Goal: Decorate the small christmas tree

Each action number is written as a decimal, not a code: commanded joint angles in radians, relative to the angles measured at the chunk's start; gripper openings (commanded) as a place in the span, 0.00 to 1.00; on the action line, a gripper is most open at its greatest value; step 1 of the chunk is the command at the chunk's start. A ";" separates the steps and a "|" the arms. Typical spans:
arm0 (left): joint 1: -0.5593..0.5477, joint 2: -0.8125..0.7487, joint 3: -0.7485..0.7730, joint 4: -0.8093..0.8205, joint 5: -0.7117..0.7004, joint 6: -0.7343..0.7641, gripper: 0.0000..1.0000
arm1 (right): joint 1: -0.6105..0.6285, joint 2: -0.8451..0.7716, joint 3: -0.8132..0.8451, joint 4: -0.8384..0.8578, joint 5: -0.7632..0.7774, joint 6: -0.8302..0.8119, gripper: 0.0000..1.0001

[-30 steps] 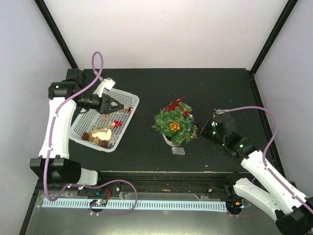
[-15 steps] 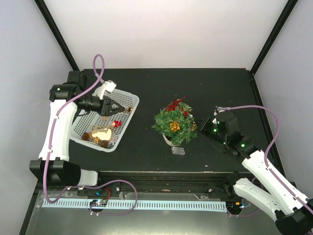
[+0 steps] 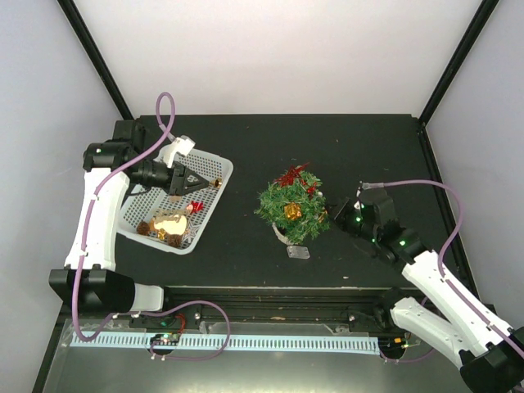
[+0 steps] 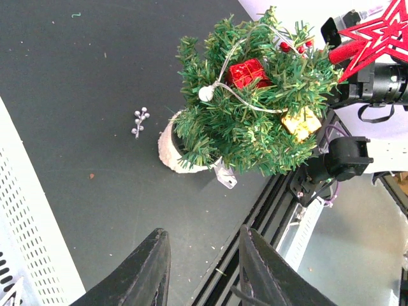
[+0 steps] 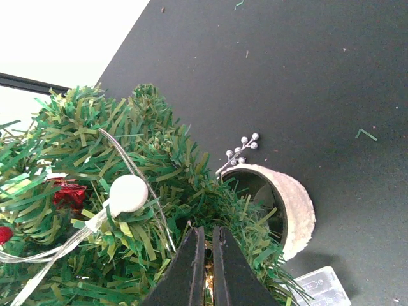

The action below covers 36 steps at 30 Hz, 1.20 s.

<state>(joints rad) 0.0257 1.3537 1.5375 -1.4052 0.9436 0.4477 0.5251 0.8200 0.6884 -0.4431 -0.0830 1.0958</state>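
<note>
The small christmas tree (image 3: 292,205) stands mid-table in a whitish pot (image 4: 171,150). It carries a red star (image 3: 295,174), a gold gift box (image 3: 291,211), a red gift box (image 4: 247,72) and a light string with a white bulb (image 5: 128,193). My right gripper (image 3: 332,217) is pushed into the tree's right side. Seen from the right wrist, my right gripper (image 5: 208,229) is shut among the sprigs; a gold glint shows in the slit, and I cannot tell if it is held. My left gripper (image 3: 195,182) hovers over the basket; from the left wrist, my left gripper (image 4: 203,233) is open and empty.
The white mesh basket (image 3: 141,209) at the left holds gold ornaments (image 3: 169,223) and a red ornament (image 3: 195,207). A silver berry sprig (image 4: 139,121) lies on the table beside the pot. A clear battery box (image 3: 299,252) sits in front of the tree.
My left gripper has drifted slightly right and nearer over the basket. The right arm has shifted a little while its gripper stays shut in the tree.
</note>
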 commanded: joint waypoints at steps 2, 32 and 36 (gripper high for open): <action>-0.004 -0.023 -0.008 0.017 0.008 -0.007 0.33 | -0.008 -0.001 -0.024 0.025 -0.021 0.018 0.01; -0.007 -0.014 -0.020 0.032 -0.003 -0.004 0.33 | -0.031 0.025 0.155 -0.080 0.023 -0.130 0.61; -0.009 -0.014 -0.021 0.035 -0.017 -0.003 0.33 | -0.049 0.006 0.199 -0.153 0.048 -0.166 0.62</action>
<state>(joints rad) 0.0242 1.3537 1.5131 -1.3884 0.9413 0.4438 0.4976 0.8528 0.8356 -0.5083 -0.0803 0.9886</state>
